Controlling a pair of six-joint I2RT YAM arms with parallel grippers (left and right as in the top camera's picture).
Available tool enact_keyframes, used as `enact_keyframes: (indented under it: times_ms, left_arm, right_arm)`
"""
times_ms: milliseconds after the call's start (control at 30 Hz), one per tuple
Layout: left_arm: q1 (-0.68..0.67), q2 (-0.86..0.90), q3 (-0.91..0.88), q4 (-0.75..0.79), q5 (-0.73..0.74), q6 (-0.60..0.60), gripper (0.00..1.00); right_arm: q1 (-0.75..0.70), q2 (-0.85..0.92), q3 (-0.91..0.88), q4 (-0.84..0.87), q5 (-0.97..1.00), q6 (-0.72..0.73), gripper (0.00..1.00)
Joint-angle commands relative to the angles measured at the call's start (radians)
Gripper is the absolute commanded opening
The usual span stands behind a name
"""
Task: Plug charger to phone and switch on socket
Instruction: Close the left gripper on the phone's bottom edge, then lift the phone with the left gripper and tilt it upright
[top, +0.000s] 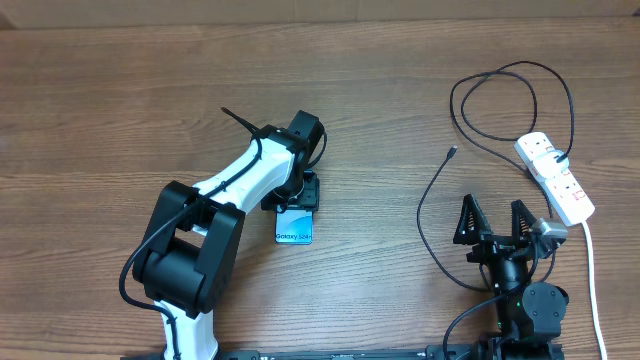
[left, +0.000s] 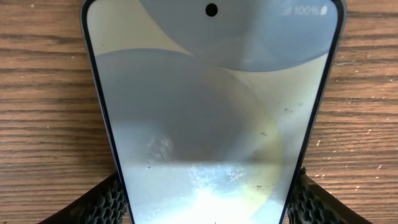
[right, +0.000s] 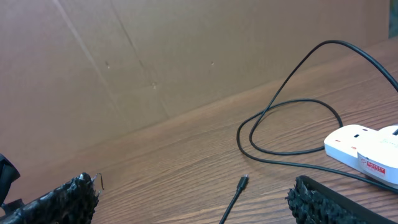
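While the left gripper (top: 298, 200) seems to pinch the phone (top: 294, 228) mid-table, the right gripper (top: 494, 222) sits spread near the front edge; the charger (top: 453, 152) tip lies unplugged, the socket (top: 556, 177) by the right edge untouched.

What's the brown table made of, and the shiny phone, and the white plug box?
The brown table looks like wood or wood-look laminate: grain lines run across it. The slim black-edged phone seems glass-fronted: smooth, glossy, with reflections and specks. The white elongated power strip looks like smooth hard plastic, slightly shiny.
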Motion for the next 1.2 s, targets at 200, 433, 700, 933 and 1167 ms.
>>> enact_keyframes:
  times_ms: [200,433,700,933,1167]
  left_arm:
    - [0.000,0.035,0.020,-0.052,0.008,0.008,0.44]
    - [0.000,0.035,0.093,-0.108,0.008,0.008,0.43]
    - [0.000,0.035,0.182,-0.179,0.008,0.008,0.40]
    - [0.000,0.035,0.258,-0.264,0.008,0.019,0.40]
    - [0.000,0.035,0.375,-0.373,0.010,0.020,0.41]
  right_arm:
    - [-0.003,-0.008,-0.010,0.006,0.006,-0.007,1.00]
    - [-0.003,-0.008,-0.010,0.006,0.006,-0.007,1.00]
    - [-0.003,-0.008,-0.010,0.006,0.006,-0.007,1.00]
    - [-0.003,-0.008,-0.010,0.006,0.006,-0.007,1.00]
    - [-0.003,-0.008,-0.010,0.006,0.006,-0.007,1.00]
